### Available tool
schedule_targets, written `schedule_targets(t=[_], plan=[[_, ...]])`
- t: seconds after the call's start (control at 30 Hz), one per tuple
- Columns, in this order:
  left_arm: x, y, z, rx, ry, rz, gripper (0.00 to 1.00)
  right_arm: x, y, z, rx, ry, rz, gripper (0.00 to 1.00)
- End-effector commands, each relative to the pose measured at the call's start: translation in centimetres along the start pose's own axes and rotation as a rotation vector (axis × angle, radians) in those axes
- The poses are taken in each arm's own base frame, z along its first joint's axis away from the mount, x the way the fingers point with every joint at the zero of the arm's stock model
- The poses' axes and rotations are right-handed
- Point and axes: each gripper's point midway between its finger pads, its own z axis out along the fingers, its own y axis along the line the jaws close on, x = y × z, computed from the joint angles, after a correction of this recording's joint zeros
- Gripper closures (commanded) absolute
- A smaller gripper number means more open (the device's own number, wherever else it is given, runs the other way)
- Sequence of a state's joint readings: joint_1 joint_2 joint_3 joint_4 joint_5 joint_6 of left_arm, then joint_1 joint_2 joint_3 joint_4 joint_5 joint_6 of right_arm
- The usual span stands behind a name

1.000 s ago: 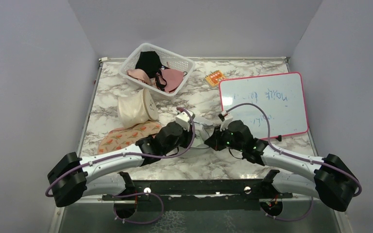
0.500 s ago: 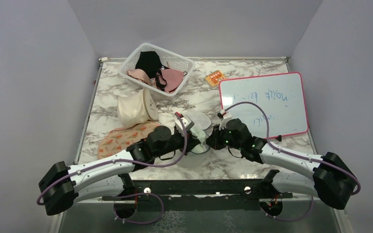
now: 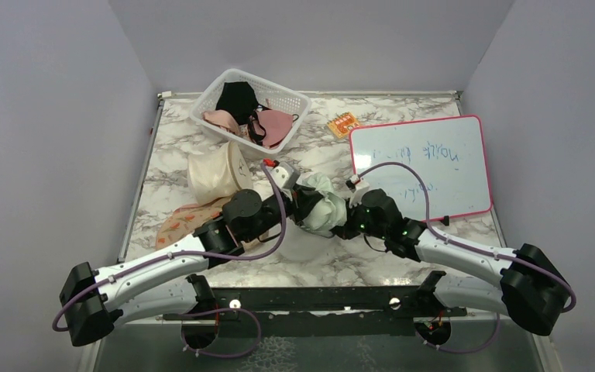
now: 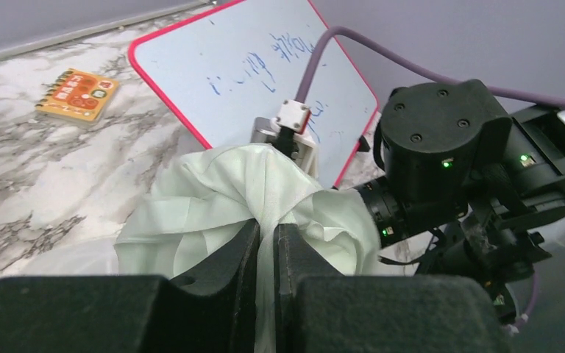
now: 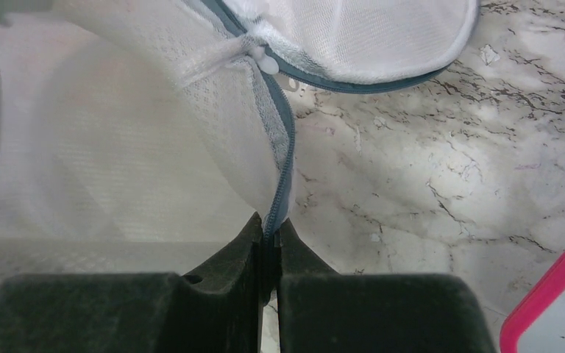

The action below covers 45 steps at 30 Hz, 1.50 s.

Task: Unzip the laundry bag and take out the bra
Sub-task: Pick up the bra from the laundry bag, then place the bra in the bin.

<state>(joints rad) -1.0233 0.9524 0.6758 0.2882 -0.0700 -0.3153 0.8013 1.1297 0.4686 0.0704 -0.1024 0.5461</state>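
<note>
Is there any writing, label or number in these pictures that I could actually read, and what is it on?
Whiteboard: a few lines of blue handwriting, too faint and blurred to read in any view.
Orange booklet: printed cover with small marks, too small to read.
Nothing else shows words, brands, numbers or signs, so no text here can be quoted.

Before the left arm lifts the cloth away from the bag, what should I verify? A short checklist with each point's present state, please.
1. Grip of left gripper on pale green garment: ok.
2. Grip of right gripper on laundry bag, at its zip: ok.
3. Zip open where visible: ok.
4. Garment wholly out of the bag: cannot tell.
5. Garment free of right arm's cable: cannot tell.
</note>
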Motion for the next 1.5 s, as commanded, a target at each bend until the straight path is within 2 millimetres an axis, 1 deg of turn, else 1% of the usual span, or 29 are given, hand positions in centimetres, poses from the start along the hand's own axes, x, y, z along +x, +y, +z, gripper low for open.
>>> schedule_targets(t=[0.0, 0.2, 0.27, 0.37, 0.43, 0.5, 0.6, 0.7, 0.77, 0.83, 0.9, 0.97, 1.03, 1.1, 1.17, 1.33, 1.47], plan=[[-3.4, 1.0, -0.5, -0.075, -0.14, -0.024, 1.0, -1.2, 0.9, -0.2, -0.028, -0.029, -0.029, 0.94], [-5.2, 0.8, -1.7, -0.067, -0.231, -0.117, 1.0, -1.3, 0.6, -0.1, -0.011, -0.026, -0.04, 0.92], [-6.0, 0.7, -2.1, -0.068, -0.252, -0.125, 1.0, -1.3, 0.7, 0.0, -0.014, -0.023, -0.041, 0.89], [-7.1, 0.9, -2.5, -0.084, -0.278, -0.129, 1.0, -1.4, 0.9, 0.1, -0.022, -0.02, -0.04, 0.8], [-7.4, 1.3, -2.6, -0.117, -0.269, -0.112, 1.0, -1.4, 1.0, 0.1, -0.028, -0.019, -0.042, 0.75], [-7.6, 2.0, -2.6, -0.165, -0.247, -0.081, 1.0, -1.6, 1.1, 0.0, -0.027, -0.022, -0.046, 0.68], [-7.8, 3.5, -2.8, -0.26, -0.208, -0.036, 1.0, -2.1, 1.2, -0.5, -0.021, -0.035, -0.058, 0.54], [-7.8, 4.8, -2.9, -0.331, -0.174, 0.024, 1.0, -3.2, 1.4, -1.3, -0.015, -0.066, -0.077, 0.41], [-8.1, 6.0, -3.1, -0.403, -0.162, 0.037, 1.0, -4.0, 1.4, -1.8, -0.002, -0.088, -0.09, 0.34], [-8.6, 7.2, -3.0, -0.462, -0.15, 0.064, 1.0, -4.9, 1.5, -2.4, 0.013, -0.111, -0.104, 0.31], [-9.0, 8.5, -2.8, -0.515, -0.137, 0.087, 1.0, -5.7, 1.5, -3.0, 0.029, -0.131, -0.114, 0.28], [-9.1, 10.0, -1.9, -0.539, -0.111, 0.096, 1.0, -6.6, 1.6, -3.5, 0.043, -0.152, -0.116, 0.27], [-8.8, 12.3, -1.2, -0.577, -0.076, 0.066, 1.0, -7.1, 1.7, -4.0, 0.048, -0.168, -0.12, 0.27], [-8.3, 14.9, -0.7, -0.625, -0.05, 0.032, 1.0, -7.4, 1.7, -4.4, 0.052, -0.181, -0.12, 0.27], [-8.4, 17.4, -0.5, -0.676, -0.051, 0.025, 1.0, -7.3, 1.6, -4.6, 0.055, -0.185, -0.117, 0.27], [-9.2, 21.2, 1.2, -0.742, -0.061, 0.055, 1.0, -6.8, 1.3, -5.0, 0.06, -0.187, -0.107, 0.26], [-10.2, 23.9, 3.3, -0.775, -0.052, 0.093, 1.0, -6.8, 1.2, -5.2, 0.066, -0.189, -0.104, 0.26]])
